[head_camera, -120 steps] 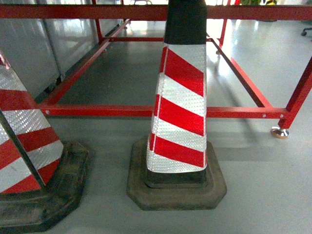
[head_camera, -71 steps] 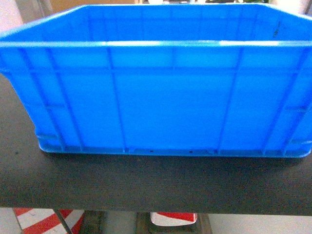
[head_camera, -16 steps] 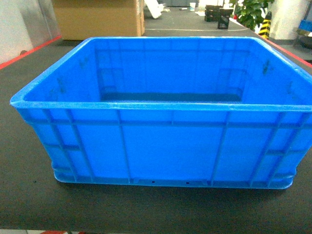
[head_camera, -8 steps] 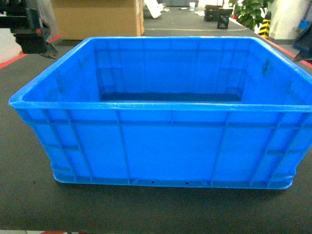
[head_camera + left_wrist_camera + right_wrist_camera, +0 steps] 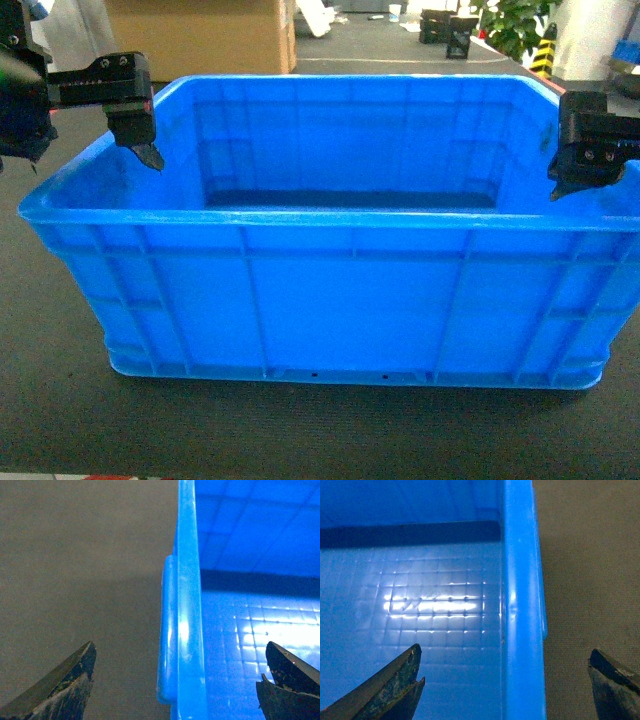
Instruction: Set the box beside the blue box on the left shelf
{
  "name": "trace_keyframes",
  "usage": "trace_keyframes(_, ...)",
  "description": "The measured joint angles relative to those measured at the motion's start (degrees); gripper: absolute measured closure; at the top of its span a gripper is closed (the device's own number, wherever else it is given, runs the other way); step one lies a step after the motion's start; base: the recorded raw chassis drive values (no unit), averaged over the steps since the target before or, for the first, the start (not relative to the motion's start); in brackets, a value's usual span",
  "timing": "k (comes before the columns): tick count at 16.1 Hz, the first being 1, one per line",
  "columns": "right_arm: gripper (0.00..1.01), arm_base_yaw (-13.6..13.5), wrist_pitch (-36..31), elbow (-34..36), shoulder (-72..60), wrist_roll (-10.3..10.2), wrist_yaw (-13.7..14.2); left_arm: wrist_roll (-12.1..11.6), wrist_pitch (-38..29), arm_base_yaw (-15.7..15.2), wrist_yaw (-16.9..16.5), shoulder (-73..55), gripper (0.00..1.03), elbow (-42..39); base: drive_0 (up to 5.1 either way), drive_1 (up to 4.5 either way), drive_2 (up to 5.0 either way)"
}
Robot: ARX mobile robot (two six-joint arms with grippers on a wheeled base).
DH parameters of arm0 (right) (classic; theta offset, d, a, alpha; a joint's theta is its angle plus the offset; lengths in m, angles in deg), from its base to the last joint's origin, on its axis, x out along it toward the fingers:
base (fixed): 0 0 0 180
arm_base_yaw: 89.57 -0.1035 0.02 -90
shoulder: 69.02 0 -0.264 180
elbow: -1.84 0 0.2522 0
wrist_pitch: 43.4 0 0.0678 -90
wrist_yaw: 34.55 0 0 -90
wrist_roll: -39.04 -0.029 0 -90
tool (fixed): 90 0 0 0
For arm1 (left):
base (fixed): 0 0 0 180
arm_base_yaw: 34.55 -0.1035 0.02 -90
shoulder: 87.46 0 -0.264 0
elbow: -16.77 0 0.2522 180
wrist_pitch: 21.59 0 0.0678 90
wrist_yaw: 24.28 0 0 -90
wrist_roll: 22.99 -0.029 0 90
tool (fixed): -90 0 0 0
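1. While it sits squarely on the dark table, the box fills most of the head view, its ribbed front wall facing the camera and its hollow inside bare
2. Its left rim runs up the middle of the left wrist view, with the gridded floor to one side and the table's grey mat to the other
3. The left gripper hangs above that rim with its fingers spread wide, one outside the wall and one over the inside, neither touching the plastic
4. The right gripper straddles the right rim the same way, fingers wide apart and clear of the wall
5. In the head view both grippers show at the upper corners of the box, left and right
6. Behind the table stand a cardboard carton and a green plant
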Motion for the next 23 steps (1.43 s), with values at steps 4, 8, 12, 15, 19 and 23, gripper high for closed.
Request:
trace_keyframes(4, 0.03, 0.00, 0.04, -0.28, -0.37, 0.04, 0.55, 1.33, 5.31, 0.50, -0.81, -1.25, 0.05, 1.27, 0.0, 0.00, 0.0)
trace_keyframes(8, 0.03, -0.07, 0.00, -0.37, -0.39, 0.07, 0.55, 0.55, 9.92, 1.29, 0.90, -1.57, 0.05, 2.51, 0.0, 0.00, 0.0)
trace_keyframes(12, 0.46, -0.13, 0.00, -0.59, -0.90, 0.31, 0.52, -0.39, 11.02, 1.88, 0.87, -2.32, 0.51, 2.58, 0.0, 0.00, 0.0)
trace_keyframes(15, 0.81, -0.81, -1.75, -0.28, 0.11, 0.68, 0.74, 0.02, 8.70, 1.90, 2.34, -1.44, 0.83, 1.84, 0.0, 0.00, 0.0)
trace_keyframes(19, 0.91, -2.12, -8.79, 4.31, 6.58, -0.79, 1.57, 1.22, 1.03, 3.32, 5.86, 4.83, 0.88, -4.66, 0.0, 0.00, 0.0)
trace_keyframes(23, 0.92, -3.43, -24.30, 10.54, 15.69, 0.42, 5.38, -0.70, -20.20, 5.38, 9.68, 15.37, 0.89, -10.71, 0.0, 0.00, 0.0)
